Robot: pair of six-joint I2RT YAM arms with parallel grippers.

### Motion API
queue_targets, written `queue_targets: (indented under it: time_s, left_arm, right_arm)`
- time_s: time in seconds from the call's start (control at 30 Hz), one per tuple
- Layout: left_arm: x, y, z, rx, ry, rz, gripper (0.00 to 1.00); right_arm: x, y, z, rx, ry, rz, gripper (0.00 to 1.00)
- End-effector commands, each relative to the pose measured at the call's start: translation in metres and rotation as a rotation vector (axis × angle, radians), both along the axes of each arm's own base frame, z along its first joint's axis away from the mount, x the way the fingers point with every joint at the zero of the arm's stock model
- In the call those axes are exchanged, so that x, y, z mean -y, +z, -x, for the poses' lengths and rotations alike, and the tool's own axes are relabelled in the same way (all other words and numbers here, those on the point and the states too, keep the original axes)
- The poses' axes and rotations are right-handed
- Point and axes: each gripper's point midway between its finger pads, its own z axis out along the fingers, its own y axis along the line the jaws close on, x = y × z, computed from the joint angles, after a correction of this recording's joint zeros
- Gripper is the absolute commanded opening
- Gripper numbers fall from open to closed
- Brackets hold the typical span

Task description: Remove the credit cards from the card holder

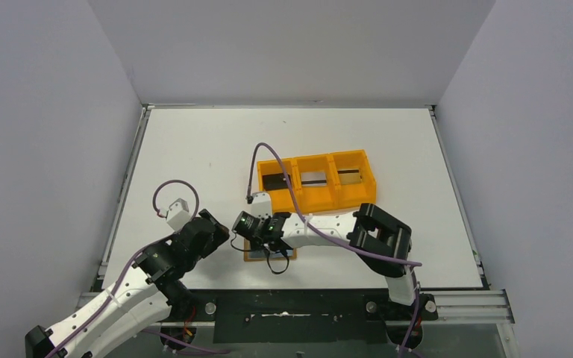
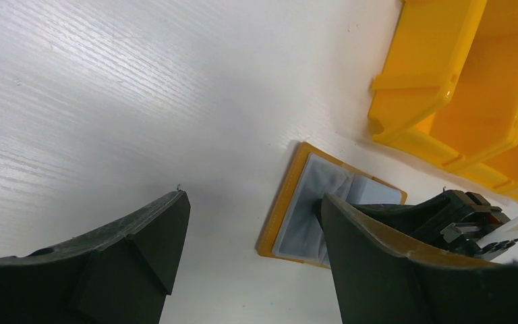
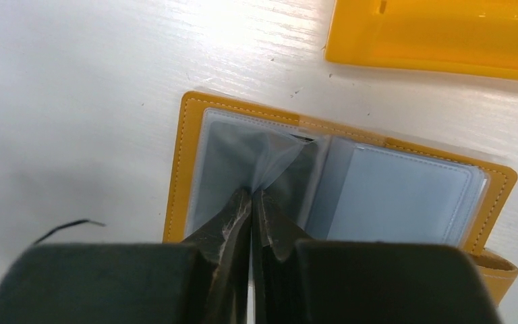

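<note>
the right gripper (image 3: 251, 192) has its jaws pressed together on a ridge of crumpled clear plastic sleeve (image 3: 263, 158), drawn up just beside the centre fold of the tan-orange leather-like folding card holder (image 3: 337, 177); whether a card sits inside that pinched leaf i cannot tell; the card holder lies open and flat on the white table (image 1: 194, 149), its long axis running across the jaws, left to right in the right wrist view, with the fold pointing away from them; the one thin pale blue-grey card (image 3: 405, 199) plainly seen lies in the pocket to the right of the jaws in that view, not between them, so i judge the coming pull turns on shifting the grip that way or lifting the leaf clear; beyond the holder stands the bright orange three-compartment plastic tray (image 1: 321, 195), near but apart; the right arm reaches leftward from its base, elbow raised, wrist tipped down onto the holder; the left gripper (image 2: 253, 199) hangs with jaws spread wide and empty, just beside the holder's left end, the holder ahead and toward its right finger; the right arm is the one on it.
</note>
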Motion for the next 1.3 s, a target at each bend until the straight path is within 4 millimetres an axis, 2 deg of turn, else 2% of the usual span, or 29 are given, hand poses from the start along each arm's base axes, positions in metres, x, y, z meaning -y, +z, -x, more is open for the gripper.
queue_targets:
  time_s: [0.0,0.13,0.3,0.43,0.7,0.93,1.27]
  left_arm:
    - [-0.003,0.007,-0.005,0.029,0.027,0.005,0.71]
    - [0.001,0.013,-0.007,0.042,0.002,0.012,0.72]
    - [0.019,0.024,-0.012,0.087,-0.093,0.046,0.71]
    - [0.041,0.033,-0.014,0.121,-0.194,0.098,0.72]
    - [0.086,0.039,-0.013,0.162,-0.394,0.218,0.71]
    - [0.104,0.022,-0.009,0.097,-0.469,0.244,0.58]
    - [0.108,-0.012,-0.004,-0.004,-0.451,0.273,0.24]
  right_arm:
    - [0.000,0.012,-0.002,-0.015,0.041,-0.075,0.00]
    - [-0.012,0.045,-0.010,-0.013,0.070,-0.277,0.00]
    - [-0.017,0.071,-0.011,-0.004,0.104,-0.463,0.00]
    - [-0.014,0.075,-0.009,-0.008,0.100,-0.523,0.00]
    - [-0.004,0.066,-0.010,-0.043,0.065,-0.566,0.00]
    - [-0.002,0.066,-0.010,-0.051,0.053,-0.607,0.00]
    - [0.002,0.062,-0.009,-0.067,0.047,-0.636,0.00]
